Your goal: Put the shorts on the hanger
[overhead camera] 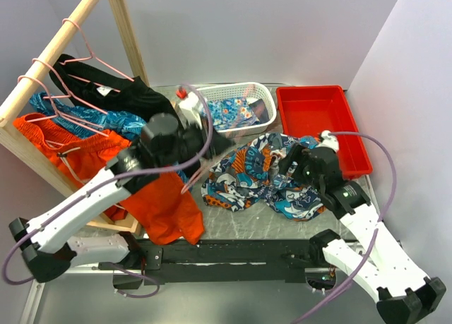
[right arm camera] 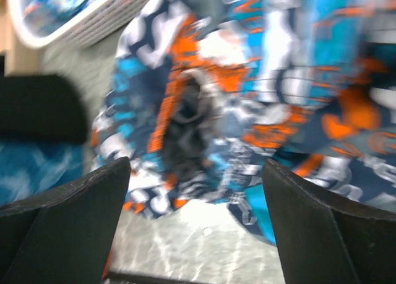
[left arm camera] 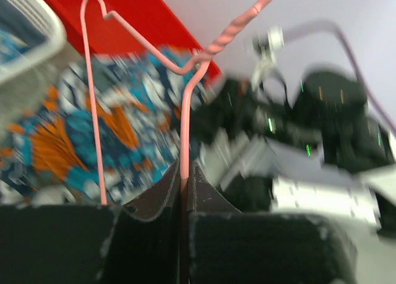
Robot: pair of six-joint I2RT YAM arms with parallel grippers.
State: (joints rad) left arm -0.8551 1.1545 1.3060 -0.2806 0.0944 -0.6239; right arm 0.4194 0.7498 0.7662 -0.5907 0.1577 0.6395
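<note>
The left gripper (left arm camera: 184, 176) is clamping the hanger (left arm camera: 185, 111) by its wire, lower centre of its wrist view. The right gripper (right arm camera: 195, 172) is hovering wide open over the shorts (overhead camera: 261, 172), which are lying crumpled at centre frame, not yet hung.

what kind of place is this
Probably a lab test cell staged as a laundry corner: plain white partition walls, a wooden rack hung with clothes, and a white basket beside a red tray.
</note>
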